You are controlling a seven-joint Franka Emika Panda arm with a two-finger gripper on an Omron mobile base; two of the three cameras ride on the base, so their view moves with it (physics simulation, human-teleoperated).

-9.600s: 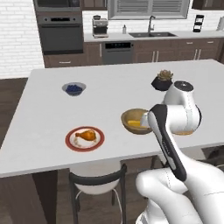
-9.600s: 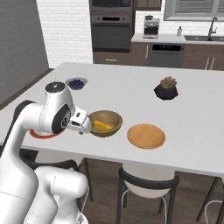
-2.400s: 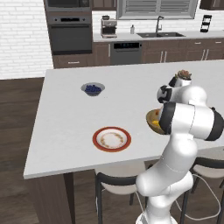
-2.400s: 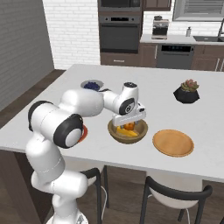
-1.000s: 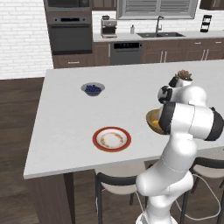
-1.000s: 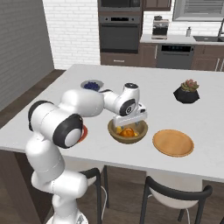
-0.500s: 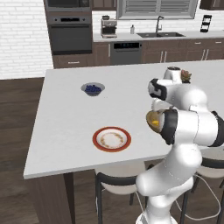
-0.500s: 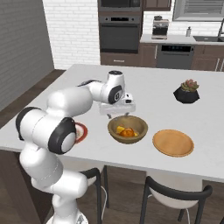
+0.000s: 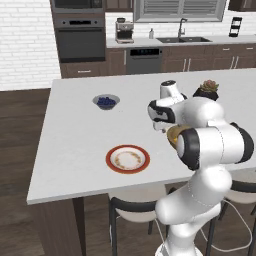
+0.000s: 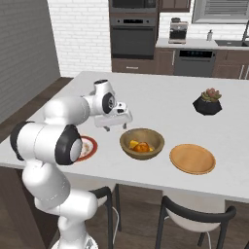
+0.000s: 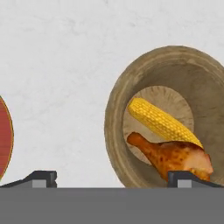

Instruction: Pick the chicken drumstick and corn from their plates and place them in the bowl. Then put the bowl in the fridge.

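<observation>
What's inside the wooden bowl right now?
The bowl holds the corn and the chicken drumstick, lying side by side. The drumstick's thick end is mostly in view, with only its lower edge hidden by the right fingertip.

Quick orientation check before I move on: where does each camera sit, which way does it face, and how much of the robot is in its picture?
Left base view: behind-left, facing the counter and red-rimmed plate; arm rises lower right.
Right base view: behind-right, facing the bowl, wooden plate and open end effector; arm lower left.
Hand view: looks down on the bowl holding corn and drumstick; fingertips at bottom.
Shared: bowl, red-rimmed plate.
</observation>
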